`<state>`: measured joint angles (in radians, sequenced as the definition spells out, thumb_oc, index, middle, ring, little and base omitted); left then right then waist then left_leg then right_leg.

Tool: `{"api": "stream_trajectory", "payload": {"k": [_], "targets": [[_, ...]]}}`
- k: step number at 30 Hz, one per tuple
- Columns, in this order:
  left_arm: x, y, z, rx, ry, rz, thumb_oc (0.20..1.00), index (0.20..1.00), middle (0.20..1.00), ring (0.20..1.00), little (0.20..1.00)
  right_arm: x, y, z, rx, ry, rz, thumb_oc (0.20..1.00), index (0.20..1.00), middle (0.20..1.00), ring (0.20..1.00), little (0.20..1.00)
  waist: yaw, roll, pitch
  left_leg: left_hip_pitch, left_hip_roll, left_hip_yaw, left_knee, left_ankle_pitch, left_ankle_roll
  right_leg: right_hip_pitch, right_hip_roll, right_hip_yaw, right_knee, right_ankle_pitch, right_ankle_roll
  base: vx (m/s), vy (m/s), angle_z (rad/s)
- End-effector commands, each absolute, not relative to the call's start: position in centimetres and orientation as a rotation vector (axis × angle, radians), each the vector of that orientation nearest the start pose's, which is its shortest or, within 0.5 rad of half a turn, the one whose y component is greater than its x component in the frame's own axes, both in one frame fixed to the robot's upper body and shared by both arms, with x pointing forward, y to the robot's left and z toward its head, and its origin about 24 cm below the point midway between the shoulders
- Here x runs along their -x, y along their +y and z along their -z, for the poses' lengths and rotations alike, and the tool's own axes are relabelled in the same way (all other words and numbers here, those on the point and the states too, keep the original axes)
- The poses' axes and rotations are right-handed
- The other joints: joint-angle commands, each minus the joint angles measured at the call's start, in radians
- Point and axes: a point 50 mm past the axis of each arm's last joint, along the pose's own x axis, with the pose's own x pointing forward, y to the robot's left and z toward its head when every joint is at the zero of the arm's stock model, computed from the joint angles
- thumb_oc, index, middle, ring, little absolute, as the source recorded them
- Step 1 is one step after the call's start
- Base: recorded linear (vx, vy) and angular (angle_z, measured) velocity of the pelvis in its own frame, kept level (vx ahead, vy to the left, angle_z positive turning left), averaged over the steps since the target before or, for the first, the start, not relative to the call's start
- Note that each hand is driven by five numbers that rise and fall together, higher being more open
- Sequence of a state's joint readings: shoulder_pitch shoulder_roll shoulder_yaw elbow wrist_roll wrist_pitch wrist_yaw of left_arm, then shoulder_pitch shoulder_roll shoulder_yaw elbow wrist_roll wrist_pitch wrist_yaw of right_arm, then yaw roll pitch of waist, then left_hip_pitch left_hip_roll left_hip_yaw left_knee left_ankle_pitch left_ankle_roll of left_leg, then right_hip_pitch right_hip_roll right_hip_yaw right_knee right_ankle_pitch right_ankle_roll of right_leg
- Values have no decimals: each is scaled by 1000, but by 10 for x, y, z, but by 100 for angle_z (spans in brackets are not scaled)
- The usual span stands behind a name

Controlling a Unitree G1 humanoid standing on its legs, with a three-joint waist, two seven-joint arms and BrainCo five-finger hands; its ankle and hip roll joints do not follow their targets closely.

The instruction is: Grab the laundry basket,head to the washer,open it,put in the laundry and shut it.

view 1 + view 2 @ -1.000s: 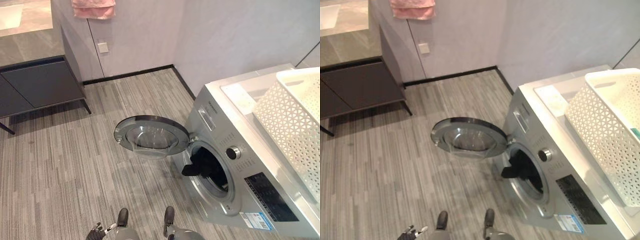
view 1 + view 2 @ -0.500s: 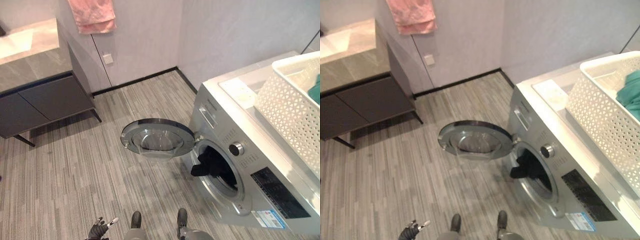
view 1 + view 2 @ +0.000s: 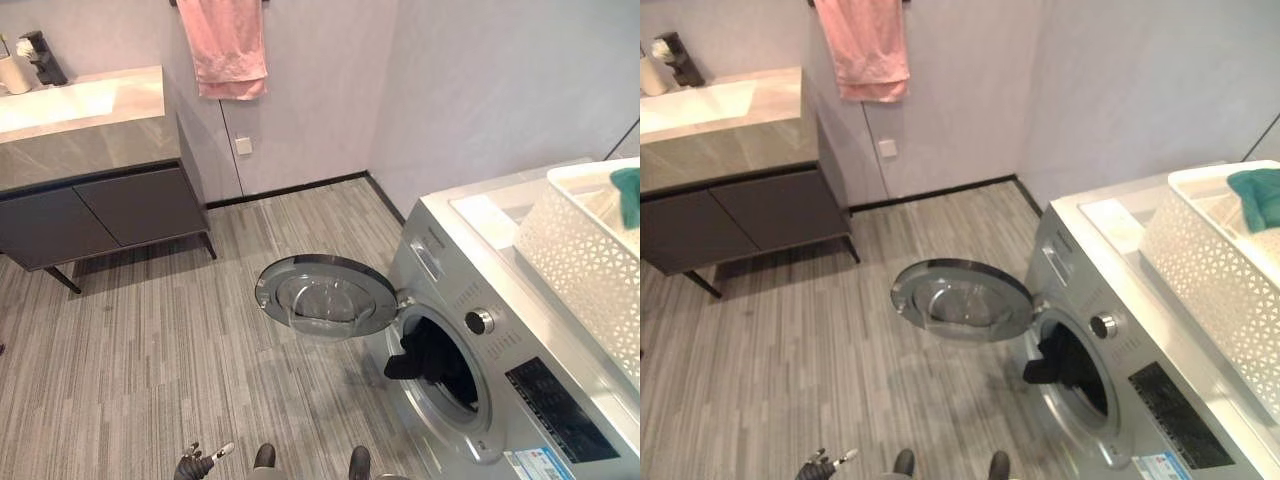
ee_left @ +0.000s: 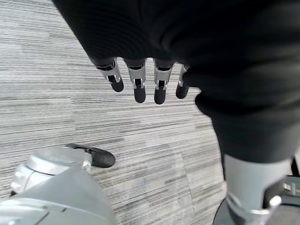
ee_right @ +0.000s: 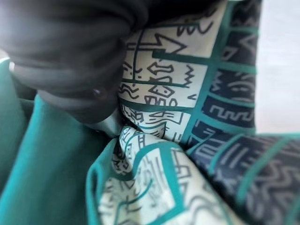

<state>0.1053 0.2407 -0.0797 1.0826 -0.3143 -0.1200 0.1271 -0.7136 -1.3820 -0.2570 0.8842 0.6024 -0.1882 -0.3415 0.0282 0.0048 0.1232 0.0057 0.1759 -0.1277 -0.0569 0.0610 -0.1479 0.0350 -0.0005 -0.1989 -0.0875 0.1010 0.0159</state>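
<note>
View angled down; basket (image 3: 580,262) lengthwise on washer (image 3: 452,285); left robot hand (image 4: 139,88) slack-fingered, empty.

- Home bathroom with laundry corner.
- Front-loading washer (image 3: 500,340), door open, beside wall.
- Vanity cabinet (image 3: 95,205) under stone countertop (image 3: 80,105).
- Pink towel (image 3: 230,45) hung on wall.

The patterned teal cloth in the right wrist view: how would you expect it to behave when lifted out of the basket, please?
The patterned teal cloth lies in soft folds, so it will likely be floppy and drape. It looks thin, so probably light. A trailing end could snag on the white lattice basket or on the rim of the washer's open door.
</note>
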Motion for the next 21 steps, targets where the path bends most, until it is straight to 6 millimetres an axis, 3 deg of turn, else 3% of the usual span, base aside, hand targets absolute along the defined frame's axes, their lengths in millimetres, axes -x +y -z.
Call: {"api": "stream_trajectory", "payload": {"k": [1, 4, 5, 9, 12, 14, 19, 20, 21], "targets": [[-80, 275, 146, -223, 1079, -425, 1000, 1000, 1000, 1000, 1000, -157, -463, -393, 408, -872, 1302, 200, 200, 200, 200, 200, -13, -85, -90, 34, 20, 21, 0, 0, 6, 48, -71, 95, 94, -188, 69, -47, 78, -2], [-80, 273, 147, -231, 1085, -436, 1000, 1000, 1000, 1000, 1000, -148, -461, -395, 457, -894, 1390, 200, 200, 200, 200, 200, -26, -85, -95, 41, 13, 35, -13, -13, 14, 38, -78, 109, 84, -168, 78, -53, 93, -5], [-78, 274, 148, -241, 1094, -455, 1000, 1000, 1000, 1000, 1000, -131, -461, -400, 460, -943, 1482, 200, 200, 200, 200, 200, -46, -85, -101, 49, 8, 54, -23, -29, 22, 27, -84, 131, 78, -156, 87, -42, 109, -18], [-73, 271, 150, -238, 1112, -463, 1000, 1000, 1000, 1000, 1000, -113, -463, -403, 473, -974, 1561, 200, 200, 200, 200, 200, -68, -86, -104, 62, 2, 79, -27, -47, 32, 17, -89, 163, 72, -142, 99, -27, 84, -33], [-69, 268, 152, -207, 1119, -490, 1000, 1000, 1000, 1000, 1000, -102, -465, -395, 533, -969, 1619, 200, 200, 200, 200, 200, -104, -85, -104, 78, -5, 126, -30, -68, 40, -1, -96, 211, 57, -117, 117, -44, 90, -29], [-69, 269, 152, -204, 1118, -500, 1000, 1000, 1000, 1000, 1000, -101, -464, -391, 554, -966, 1622, 200, 200, 200, 200, 200, -106, -86, -102, 80, -7, 140, -30, -73, 42, -7, -98, 223, 56, -112, 120, -32, 61, -51], [-65, 263, 155, -197, 1147, -507, 1000, 1000, 1000, 1000, 1000, -101, -458, -352, 641, -927, 1656, 200, 200, 200, 200, 200, -132, -85, -104, 101, -18, 189, -30, -98, 56, -21, -103, 276, 50, -95, 132, -9, 72, -44], [-65, 264, 155, -195, 1150, -516, 1000, 1000, 1000, 1000, 1000, -98, -459, -334, 628, -897, 1669, 200, 200, 200, 200, 200, -132, -86, -104, 104, -20, 199, -30, -102, 59, -24, -104, 285, 48, -92, 134, 11, 75, -42], [-65, 262, 155, -182, 1153, -519, 1000, 1000, 1000, 1000, 1000, -101, -459, -304, 625, -824, 1659, 200, 200, 200, 200, 200, -142, -81, -101, 107, -24, 209, -30, -108, 65, -33, -105, 298, 50, -90, 137, 7, 57, -36]]}}
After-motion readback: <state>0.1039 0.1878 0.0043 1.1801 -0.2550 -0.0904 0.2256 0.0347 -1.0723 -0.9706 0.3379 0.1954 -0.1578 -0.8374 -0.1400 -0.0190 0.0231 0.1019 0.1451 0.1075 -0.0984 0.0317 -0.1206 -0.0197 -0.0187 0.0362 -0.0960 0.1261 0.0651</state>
